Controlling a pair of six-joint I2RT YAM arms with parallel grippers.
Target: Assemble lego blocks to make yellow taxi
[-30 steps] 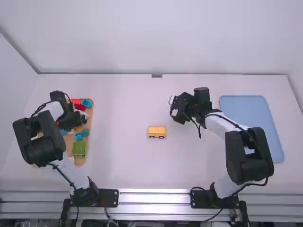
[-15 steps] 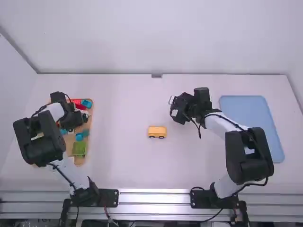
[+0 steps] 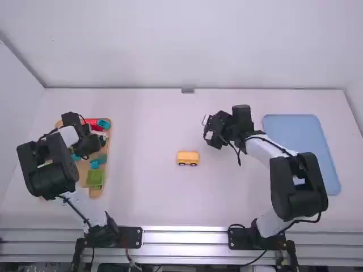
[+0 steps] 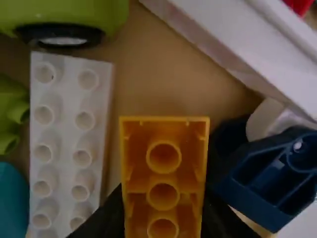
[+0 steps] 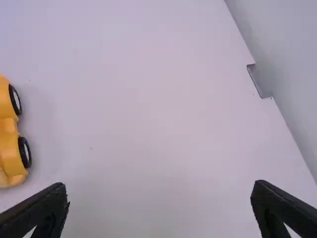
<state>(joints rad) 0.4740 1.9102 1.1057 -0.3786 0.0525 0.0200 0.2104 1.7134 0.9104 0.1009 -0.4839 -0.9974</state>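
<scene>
Left gripper point(image 3: 91, 145): over the wooden tray point(image 3: 83, 169) at the left of the table. In the left wrist view its two fingers are clamped on a yellow brick point(image 4: 163, 173), hollow underside and round tubes facing the camera.

Yellow wheeled piece point(image 3: 188, 157), for the taxi: one, on the white table point(image 3: 153, 192) between the two grippers, well apart from the tray; black wheels, plain top.

Right gripper point(image 3: 209, 131): beyond the wheeled piece and to its right in the high view. In the right wrist view the fingers stand wide apart, nothing between them.

Tray contents, high view: a green piece point(image 3: 95, 179) near the tray's near end; a teal piece point(image 3: 103, 123) and a red piece point(image 3: 89, 121) at its far end.

Tray contents, left wrist view: a white studded brick point(image 4: 69, 134), studs up, just beside the yellow brick; a lime-green piece point(image 4: 69, 12) with a black wheel; a dark blue hollow piece point(image 4: 265, 183), tilted, on the yellow brick's other side; a long white piece point(image 4: 225, 42), partly cut off.

Blue mat point(image 3: 299, 148): one, flat on the table, right side.
</scene>
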